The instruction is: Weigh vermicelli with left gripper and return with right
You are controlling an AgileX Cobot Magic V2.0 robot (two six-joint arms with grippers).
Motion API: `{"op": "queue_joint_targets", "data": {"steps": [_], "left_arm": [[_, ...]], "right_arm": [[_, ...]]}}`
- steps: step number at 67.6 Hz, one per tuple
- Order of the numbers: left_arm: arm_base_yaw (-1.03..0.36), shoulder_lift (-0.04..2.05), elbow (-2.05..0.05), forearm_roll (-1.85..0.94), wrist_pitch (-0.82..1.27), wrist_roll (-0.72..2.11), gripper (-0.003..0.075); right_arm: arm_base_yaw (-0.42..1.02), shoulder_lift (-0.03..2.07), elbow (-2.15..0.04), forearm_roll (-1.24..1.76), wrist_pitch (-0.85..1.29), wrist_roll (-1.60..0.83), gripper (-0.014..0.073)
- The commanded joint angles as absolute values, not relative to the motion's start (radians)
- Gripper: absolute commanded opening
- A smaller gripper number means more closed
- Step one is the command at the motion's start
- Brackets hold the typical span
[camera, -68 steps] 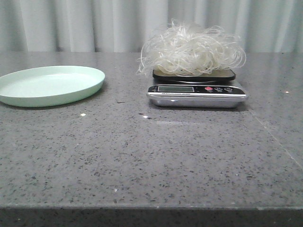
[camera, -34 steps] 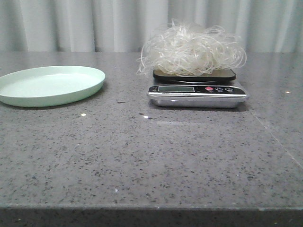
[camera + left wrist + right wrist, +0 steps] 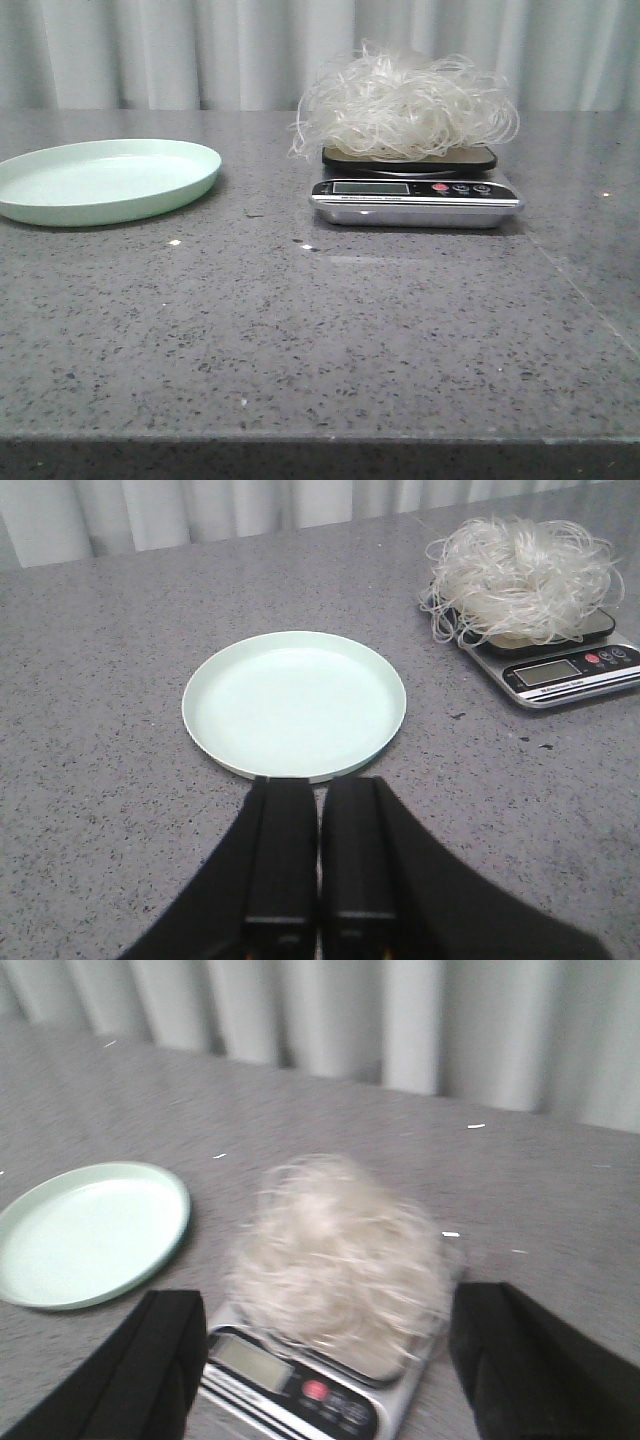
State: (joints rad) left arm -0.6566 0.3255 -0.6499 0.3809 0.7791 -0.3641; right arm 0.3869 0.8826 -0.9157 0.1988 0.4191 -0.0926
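Setting: a grey speckled stone table point(image 3: 300, 330) fills the lower frame of the front view, with pale pleated curtains point(image 3: 200, 50) across the top.
Vermicelli: the vermicelli point(image 3: 405, 105) sits heaped on the black platform of the scale point(image 3: 415, 200), right of centre in the upper half of the front view, with loose strands hanging over the platform's left edge.
Plate: a pale green plate point(image 3: 105, 180) lies at the left edge of the same view, bare, well apart from the scale.
Left gripper: the left gripper point(image 3: 318, 880), at the bottom centre of its wrist view, has its fingers pressed close with only a slit between them, holding nothing, hanging above the table just short of the plate.
Right gripper: the right gripper point(image 3: 330, 1360) is spread wide, its fingers at the lower left and lower right corners of a blurred wrist view, the vermicelli and scale framed between them; empty.
Step in hand: weighing looks done; the return to the plate falls to the right arm.
Doing it well: lower straight onto the middle of the tangle, keep clear of the scale's platform, close low enough to gather the stray strands, and lift gently so none snag.
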Motion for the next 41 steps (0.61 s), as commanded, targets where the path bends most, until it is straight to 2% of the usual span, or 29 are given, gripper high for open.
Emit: {"op": "queue_joint_targets", "data": {"steps": [1,8,25,41], "left_arm": [[-0.661,0.335,-0.675,0.388,0.706,-0.373,0.0134],[-0.661,0.335,-0.675,0.388,0.706,-0.373,0.0134],[-0.661,0.335,-0.675,0.388,0.706,-0.373,0.0134],[-0.661,0.335,-0.675,0.388,0.706,-0.373,0.0134]], "right_arm": [[0.475,1.041,-1.101,0.203,0.425,-0.105,0.0603],[0.523,1.214,-1.258,0.177,0.484,-0.105,0.0603],[0.503,1.537,-1.569,0.146,0.744,-0.105,0.0603],[0.439,1.675,-1.682,0.116,0.869,-0.105,0.0603]]}}
